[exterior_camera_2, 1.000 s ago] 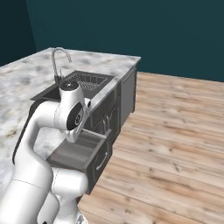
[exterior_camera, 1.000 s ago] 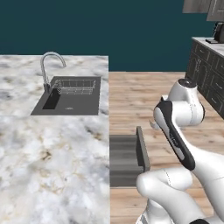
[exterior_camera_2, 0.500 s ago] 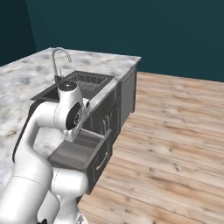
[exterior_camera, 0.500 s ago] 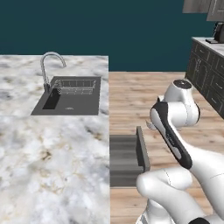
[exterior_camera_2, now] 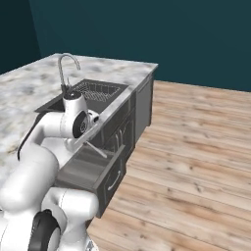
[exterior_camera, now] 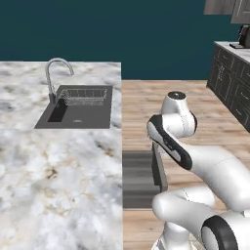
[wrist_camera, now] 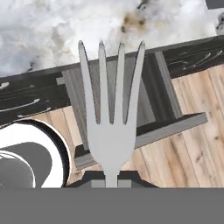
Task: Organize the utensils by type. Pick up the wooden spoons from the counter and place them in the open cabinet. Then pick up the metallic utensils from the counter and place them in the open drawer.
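My gripper (wrist_camera: 111, 178) is shut on the handle of the metallic utensil, a silver-grey fork (wrist_camera: 110, 118) whose tines point toward the counter (wrist_camera: 65, 30). The fork hangs above the open drawer (wrist_camera: 148, 109), which is pulled out from the dark cabinet front under the marble slab. In the right base view the fork (exterior_camera_2: 96, 148) sticks out of the hand as a thin silver line over the drawer (exterior_camera_2: 110, 174). In the left base view the drawer (exterior_camera: 139, 178) lies beside the counter (exterior_camera: 58, 185), partly behind the arm. The wooden spoons and the open cabinet are out of view.
A sink (exterior_camera: 80, 110) with a curved faucet (exterior_camera: 53, 73) and a wire basket (exterior_camera: 85, 96) is set into the counter farther along. Wooden floor (exterior_camera_2: 196, 162) lies to the right of the drawer. Dark cabinets with a counter (exterior_camera: 234, 73) stand at the far right.
The arm's upper joint has swung a little toward the counter side, carrying the fork over the drawer. The grip on the fork is unchanged.
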